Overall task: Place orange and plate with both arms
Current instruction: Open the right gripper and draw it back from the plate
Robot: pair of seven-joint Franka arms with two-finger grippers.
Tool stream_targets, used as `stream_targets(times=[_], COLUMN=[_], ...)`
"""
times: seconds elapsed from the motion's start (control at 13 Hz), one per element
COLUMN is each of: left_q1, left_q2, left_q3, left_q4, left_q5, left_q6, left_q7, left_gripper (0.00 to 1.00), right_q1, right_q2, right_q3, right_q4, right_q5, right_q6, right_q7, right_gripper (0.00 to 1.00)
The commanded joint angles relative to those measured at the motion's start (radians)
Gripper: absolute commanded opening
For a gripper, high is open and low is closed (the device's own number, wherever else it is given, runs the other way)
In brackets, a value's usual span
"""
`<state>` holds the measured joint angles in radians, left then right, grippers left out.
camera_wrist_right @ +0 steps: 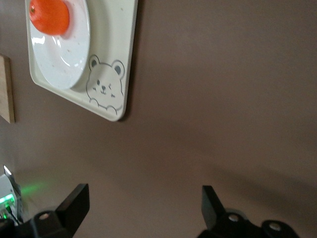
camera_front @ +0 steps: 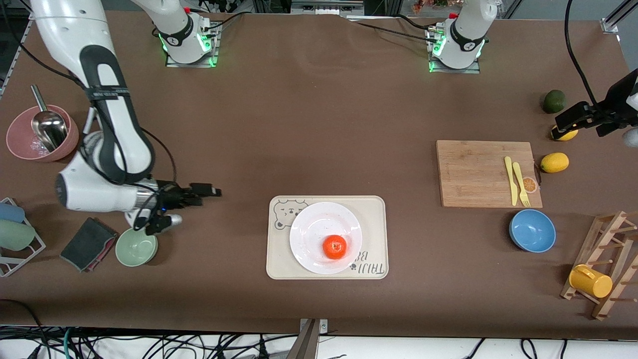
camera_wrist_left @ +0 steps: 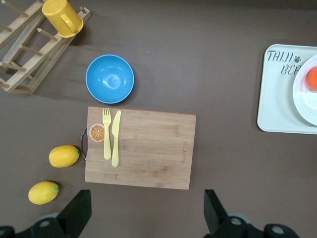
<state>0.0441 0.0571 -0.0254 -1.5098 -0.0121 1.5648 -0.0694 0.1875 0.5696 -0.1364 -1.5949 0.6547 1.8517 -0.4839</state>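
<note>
The orange [camera_front: 334,247] lies on the white plate [camera_front: 313,225], which rests on a cream bear-print tray [camera_front: 279,262] at the middle of the table, near the front camera. My right gripper [camera_front: 199,205] hangs open and empty over bare table between the tray and a green bowl. The right wrist view shows that gripper [camera_wrist_right: 142,206] with the orange [camera_wrist_right: 49,15], plate [camera_wrist_right: 62,57] and tray [camera_wrist_right: 111,64] well off from it. My left gripper [camera_front: 590,122] is open over the table by the lemons. In the left wrist view it [camera_wrist_left: 146,213] hovers beside the cutting board, far from the plate [camera_wrist_left: 304,101].
A wooden cutting board [camera_front: 473,174] carries a yellow fork and knife. Around it are a blue bowl [camera_front: 532,230], two lemons [camera_front: 554,162], a dark green fruit [camera_front: 554,101] and a rack with a yellow mug [camera_front: 590,280]. At the right arm's end sit a green bowl [camera_front: 136,247], a dark cloth [camera_front: 88,243] and a pink bowl [camera_front: 20,142].
</note>
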Motion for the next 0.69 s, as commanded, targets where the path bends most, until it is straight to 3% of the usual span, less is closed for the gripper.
stream_targets(times=[0.0, 0.31, 0.61], left_q1=[0.0, 0.002, 0.003], left_q2=[0.012, 0.012, 0.012], left_q3=[-0.002, -0.002, -0.001], left_q4=[0.026, 0.026, 0.026], left_q5=[0.026, 0.027, 0.027], left_q6=[-0.006, -0.006, -0.006], left_q7=[0.006, 0.006, 0.006], left_gripper=[1.0, 1.0, 1.0], right_q1=[0.01, 0.017, 0.017], right_q2=[-0.065, -0.195, -0.309], right_q3=[-0.061, -0.065, -0.063], right_q4=[0.005, 0.001, 0.001], right_q5=[-0.168, -0.459, -0.565], right_q6=[-0.156, -0.321, -0.391], right_q7=[-0.002, 0.034, 0.16], right_gripper=[1.0, 1.0, 1.0])
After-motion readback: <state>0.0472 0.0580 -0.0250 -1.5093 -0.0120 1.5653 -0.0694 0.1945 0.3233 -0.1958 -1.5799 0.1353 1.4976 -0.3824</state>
